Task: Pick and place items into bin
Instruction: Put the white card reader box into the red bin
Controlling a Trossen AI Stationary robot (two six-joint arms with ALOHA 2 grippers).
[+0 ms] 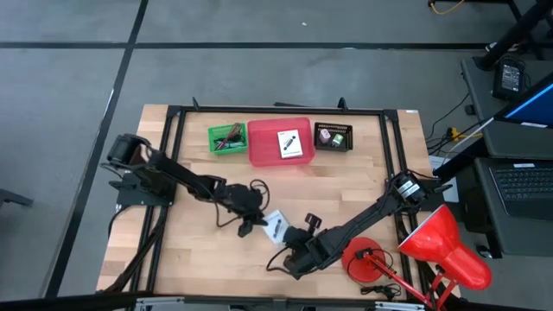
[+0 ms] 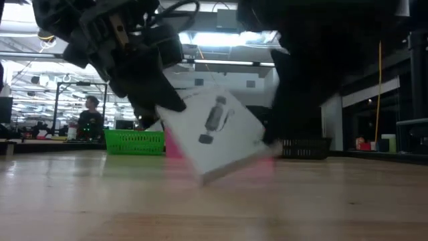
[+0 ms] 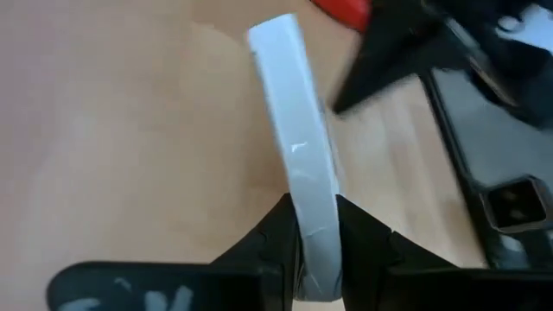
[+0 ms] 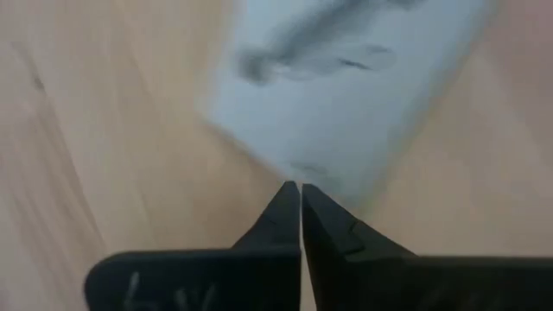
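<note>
A white card with a black mark (image 2: 214, 134) hangs tilted near the table's middle front, and my left gripper (image 1: 262, 220) is shut on it. It shows edge-on in the left wrist view (image 3: 294, 104). My right gripper (image 1: 288, 244) is shut just on the near side of the card (image 1: 275, 225), its tips (image 4: 301, 186) at the card's edge. The red bin (image 1: 268, 130) stands at the far middle, with a second white card (image 1: 290, 143) lying on it. My left gripper pinches the card between its two fingers (image 3: 354, 229), on its two flat faces at one edge (image 3: 313, 194). The fingers slant down from the table's left. The card stands tilted on edge, its lower corner (image 2: 200, 178) close to the table; whether it touches I cannot tell. My right gripper's shut tips stand at the card's near edge (image 4: 302, 168); whether they touch it I cannot tell.
A green basket (image 1: 226, 138) stands left of the bin and a black basket (image 1: 333, 136) right of it. A red desk lamp (image 1: 441, 246) with its round base (image 1: 365, 259) stands at the near right corner. A black frame (image 1: 390, 147) borders the table.
</note>
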